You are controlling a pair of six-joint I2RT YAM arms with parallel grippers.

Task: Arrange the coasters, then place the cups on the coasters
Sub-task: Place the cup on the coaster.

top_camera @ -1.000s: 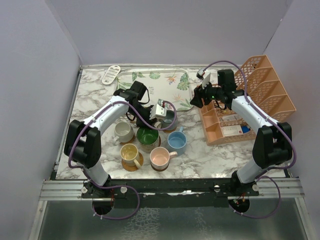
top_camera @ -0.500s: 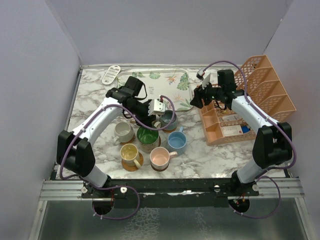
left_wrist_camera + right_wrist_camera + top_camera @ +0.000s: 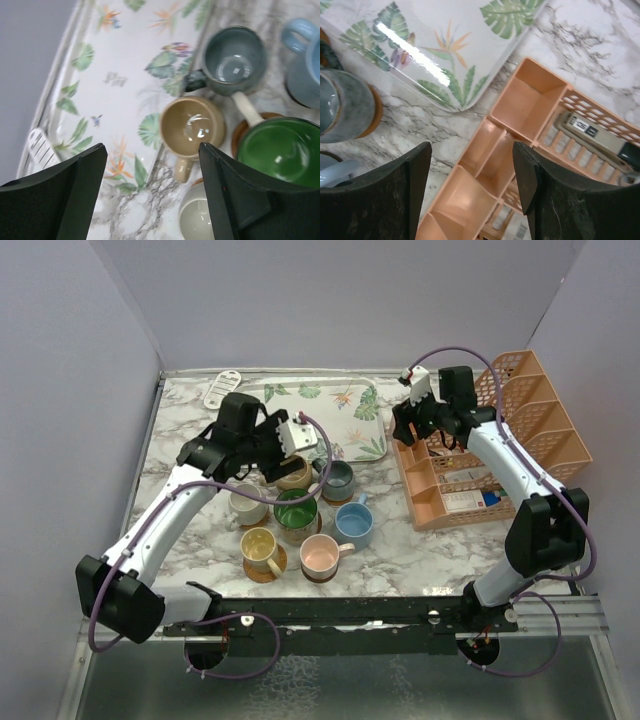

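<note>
Mugs stand bunched in the middle of the marble worktop (image 3: 420, 550); I count seven in the overhead view. From my left wrist camera, the tan mug (image 3: 192, 125) sits upright at frame centre, against the lower right edge of the leaf-patterned tray (image 3: 125, 75). I cannot tell what its base rests on. My left fingers (image 3: 60, 200) are spread wide above it with nothing between them, clear of the mug.

To the tan mug's upper right is the grey-blue mug (image 3: 235, 60), which sits on a wooden coaster (image 3: 375, 112). At lower right, the green-lined mug (image 3: 280, 155) sits on a wooden coaster (image 3: 241, 134). The light blue mug (image 3: 353, 524) is right of the green one and the cream mug (image 3: 245, 505) is left of it. The yellow mug (image 3: 260, 543) on a wooden coaster (image 3: 268, 571) and the pink mug (image 3: 320, 553) form the bottom row of the group.

My right fingers (image 3: 375, 200) are also parted and empty. They hang over the orange rack (image 3: 520, 125) at the right of the overhead frame, near the tray's corner. A white slotted item (image 3: 222, 388) lies at the worktop's upper left.
</note>
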